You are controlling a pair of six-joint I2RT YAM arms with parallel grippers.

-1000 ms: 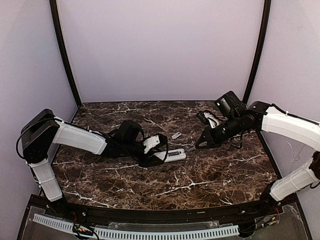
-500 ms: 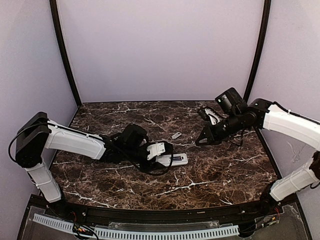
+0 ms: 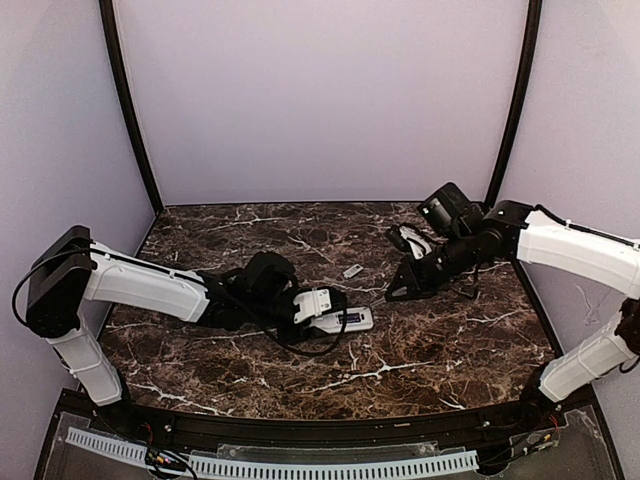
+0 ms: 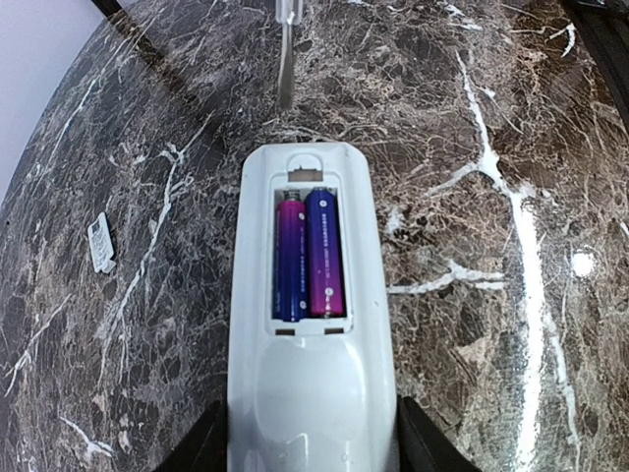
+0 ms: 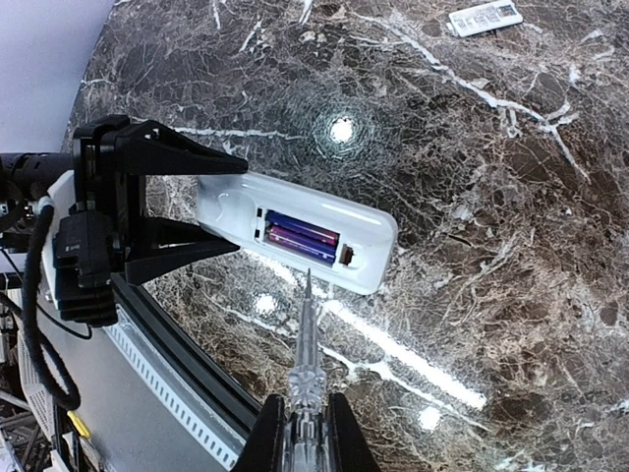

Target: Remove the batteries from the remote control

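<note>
Currently: both batteries [image 4: 310, 256] seated in remote [image 4: 313, 383], cover off

1. Table [image 3: 420, 350]: dark marble with white veining. It carries only the cover.
2. Left arm [image 3: 140, 285]: stretched low across the table toward its middle. Right arm [image 3: 580, 250]: reaches in from the right side, wrist angled down toward the middle.
3. Left gripper [image 4: 313, 447]: clamped on the remote, one finger against each long side at the end nearest the wrist.
4. Right gripper [image 5: 305, 442]: closed on a slim, clear, pointed tool [image 5: 307, 334], gripped at its butt end.
5. Remote: white, held a little above the table, near its centre, back face up. Battery recess [image 4: 307, 177]: open, no cover fitted.
6. Tool: tip points at the remote's free end and sits close to it. Contact cannot be confirmed.
7. Cover [image 3: 352, 270]: small, pale, flat piece lying on the table, apart from the remote on its far side.
8. Batteries: two, side by side, lengthwise in the recess, with blue and magenta casings.
</note>
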